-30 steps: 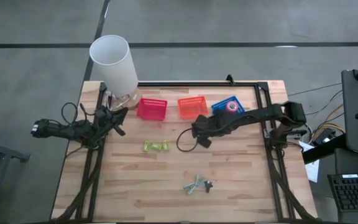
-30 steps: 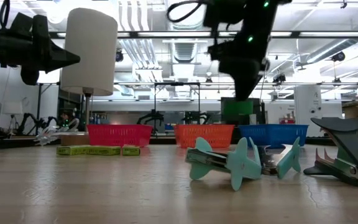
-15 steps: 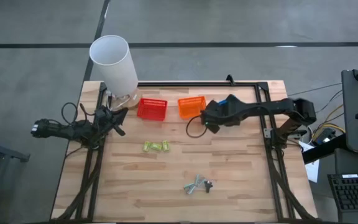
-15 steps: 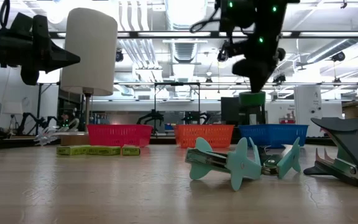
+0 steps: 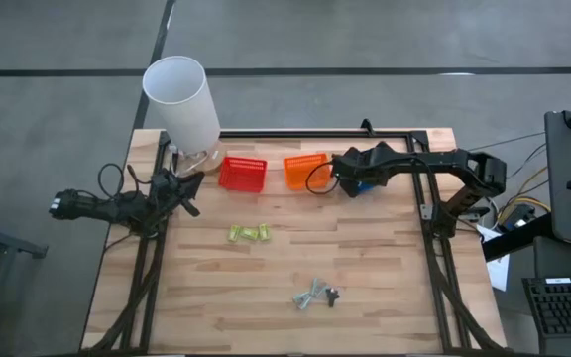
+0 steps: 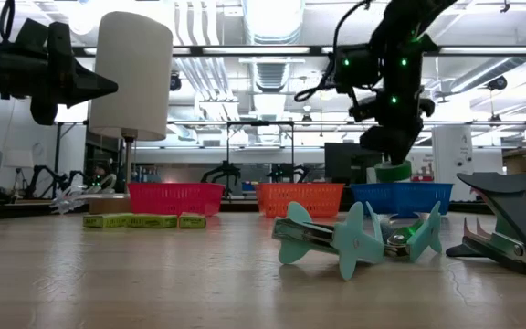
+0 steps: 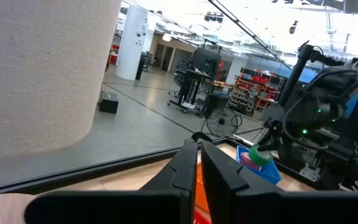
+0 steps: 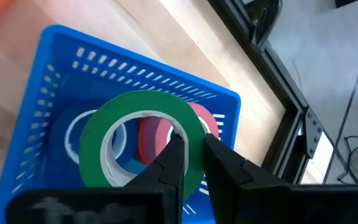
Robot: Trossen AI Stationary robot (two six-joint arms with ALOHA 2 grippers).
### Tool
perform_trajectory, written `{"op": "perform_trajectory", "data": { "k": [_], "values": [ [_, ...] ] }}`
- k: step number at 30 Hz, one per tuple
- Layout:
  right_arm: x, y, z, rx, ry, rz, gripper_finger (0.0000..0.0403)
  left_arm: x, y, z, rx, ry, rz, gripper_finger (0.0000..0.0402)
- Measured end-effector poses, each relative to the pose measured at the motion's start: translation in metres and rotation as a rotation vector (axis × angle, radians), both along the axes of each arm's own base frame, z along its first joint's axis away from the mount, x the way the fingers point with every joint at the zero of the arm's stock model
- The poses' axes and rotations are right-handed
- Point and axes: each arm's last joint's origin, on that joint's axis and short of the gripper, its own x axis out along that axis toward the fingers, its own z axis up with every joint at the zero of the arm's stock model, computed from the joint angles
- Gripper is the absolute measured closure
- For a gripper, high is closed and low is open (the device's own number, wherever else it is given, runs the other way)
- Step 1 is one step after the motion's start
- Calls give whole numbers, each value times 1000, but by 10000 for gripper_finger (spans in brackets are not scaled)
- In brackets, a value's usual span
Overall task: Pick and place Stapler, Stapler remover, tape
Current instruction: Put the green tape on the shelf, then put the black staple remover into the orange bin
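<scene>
My right gripper (image 5: pixel 353 180) holds a green tape roll (image 8: pixel 107 121) just above the blue basket (image 8: pixel 55 56) at the table's far right. The low view shows the roll (image 6: pixel 393 171) right over the basket's rim (image 6: pixel 400 196). A blue roll (image 8: pixel 73 134), a red roll (image 8: pixel 148 137) and a pink roll (image 8: pixel 211 121) lie inside the basket. Teal staple removers (image 5: pixel 311 294) and a black one (image 6: pixel 505 219) lie near the front edge. My left gripper (image 5: pixel 184 188) is shut and empty at the far left. My right gripper has one finger (image 8: pixel 173 155) inside the green roll's ring and the other (image 8: pixel 225 163) outside. Between them they pinch the ring's wall (image 8: pixel 190 134). The fingers come from above, slanting down. The roll hangs clear over the blue basket, its hole facing up.
A red basket (image 5: pixel 243 174) and an orange basket (image 5: pixel 306 171) stand left of the blue one. A tall white lamp (image 5: pixel 179 99) stands at the far left corner. Yellow-green box-like pieces (image 5: pixel 249 233) lie mid-table. A black frame (image 5: pixel 424 149) borders the table.
My right gripper has carried the green roll from the table's middle toward the far right, past the orange basket. It has moved level until the roll hangs just above the blue basket. The arm now covers most of that basket from above.
</scene>
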Motion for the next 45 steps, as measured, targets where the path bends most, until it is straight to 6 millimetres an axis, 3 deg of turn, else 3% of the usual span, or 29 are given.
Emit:
{"op": "perform_trajectory", "data": {
  "k": [24,34,38,45],
  "values": [
    [2,0,-28,29,-74,121,362,0,0,0,0,0,0,377],
    [2,0,-29,25,-76,123,359,0,0,0,0,0,0,376],
    [2,0,-29,24,-85,111,334,0,0,0,0,0,0,378],
    [2,0,-27,27,-80,98,253,0,0,0,0,0,0,377]
  ]
}}
